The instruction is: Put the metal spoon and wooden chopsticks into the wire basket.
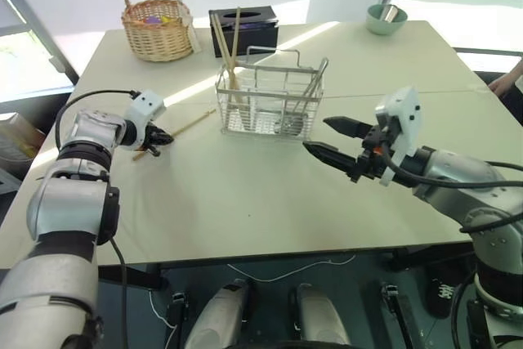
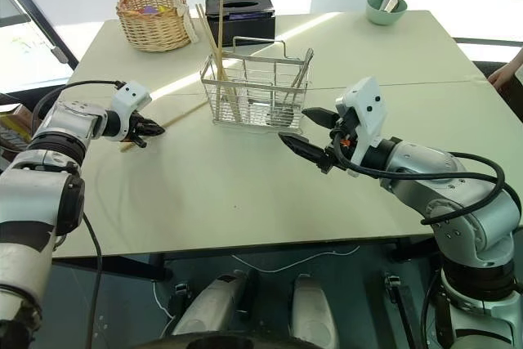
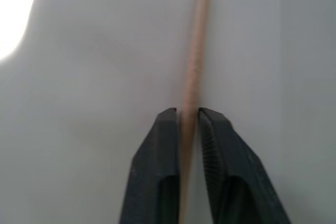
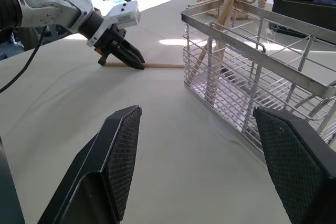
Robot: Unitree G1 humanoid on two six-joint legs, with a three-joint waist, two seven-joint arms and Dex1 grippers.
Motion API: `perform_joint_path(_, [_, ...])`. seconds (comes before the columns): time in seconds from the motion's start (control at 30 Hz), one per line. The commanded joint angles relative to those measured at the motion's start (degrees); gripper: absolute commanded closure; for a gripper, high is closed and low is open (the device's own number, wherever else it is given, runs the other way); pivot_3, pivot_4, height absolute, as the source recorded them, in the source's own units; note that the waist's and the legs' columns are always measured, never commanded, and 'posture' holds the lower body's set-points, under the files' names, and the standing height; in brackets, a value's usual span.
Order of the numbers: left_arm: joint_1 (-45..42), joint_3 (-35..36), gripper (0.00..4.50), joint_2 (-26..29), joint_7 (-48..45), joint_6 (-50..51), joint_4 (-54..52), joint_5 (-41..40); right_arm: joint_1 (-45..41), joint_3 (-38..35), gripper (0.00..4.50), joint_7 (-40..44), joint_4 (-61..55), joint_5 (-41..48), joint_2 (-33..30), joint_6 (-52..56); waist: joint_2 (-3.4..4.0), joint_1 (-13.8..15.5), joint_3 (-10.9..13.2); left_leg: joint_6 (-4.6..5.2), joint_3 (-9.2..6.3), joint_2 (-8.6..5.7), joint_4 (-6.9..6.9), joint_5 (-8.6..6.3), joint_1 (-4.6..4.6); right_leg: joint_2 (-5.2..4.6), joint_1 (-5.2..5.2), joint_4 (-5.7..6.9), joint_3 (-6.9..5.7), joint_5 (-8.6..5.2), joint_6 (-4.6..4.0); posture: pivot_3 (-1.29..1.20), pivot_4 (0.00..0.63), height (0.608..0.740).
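**Left gripper clamped on the last chopstick**

Chopstick [image 1: 181, 127]: thin pale tan stick, flat on the white table [image 1: 245, 194], left-centre of frame, left of the wire basket [image 1: 270, 104]. Left gripper [image 1: 163, 137] fingers closed on its near end, stick between the pads. Right gripper [image 1: 331, 138] open, empty, right of centre.

From where I stand I count four wooden chopsticks: one lying on the surface [image 1: 245, 202] as the lone chopstick [image 1: 189, 125], and three chopsticks [image 1: 230, 46] standing up in the one wire basket [image 1: 270, 108], which also holds one metal spoon [image 1: 310, 91]. Farther back sit one woven wicker basket [image 1: 157, 30], one black tissue box [image 1: 253, 26] and one green bowl [image 1: 386, 19]. There are two end effectors, a left end effector [image 1: 160, 138] and a right end effector [image 1: 328, 140].
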Motion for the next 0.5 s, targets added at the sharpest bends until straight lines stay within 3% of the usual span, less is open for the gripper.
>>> perform_joint_path(0.03, [-0.38,0.41,4.46,0.59,-0.55,0.77,-0.08,0.24,-1.33,-1.03,0.97,-0.02,-0.6,0.83,-0.25,-0.35,0.0,0.0,0.0,0.01,0.0,0.0,0.0,0.0,0.0,0.0,0.0,0.0,0.0,0.0,0.0,0.0,0.15,0.725])
perform_joint_path(0.23, [-1.09,4.24,4.46,1.21,0.84,0.62,-1.13,-3.28,-0.15,-0.2,0.97,0.84,-2.12,1.34,-0.63,-0.33,0.0,-0.01,0.0,0.01,0.0,0.0,0.0,0.01,-0.03,0.0,-0.01,0.0,0.0,0.0,0.0,0.0,0.15,0.725])
perform_joint_path(0.5, [-3.42,24.05,4.46,-0.74,14.65,-9.46,-13.08,-21.17,0.57,-1.13,0.97,-0.13,-1.69,0.92,-0.32,-0.79,-0.09,0.27,0.05,0.06,0.0,0.0,0.04,0.04,-0.12,0.0,-0.1,-0.02,-0.01,0.01,0.01,0.0,0.15,0.725])
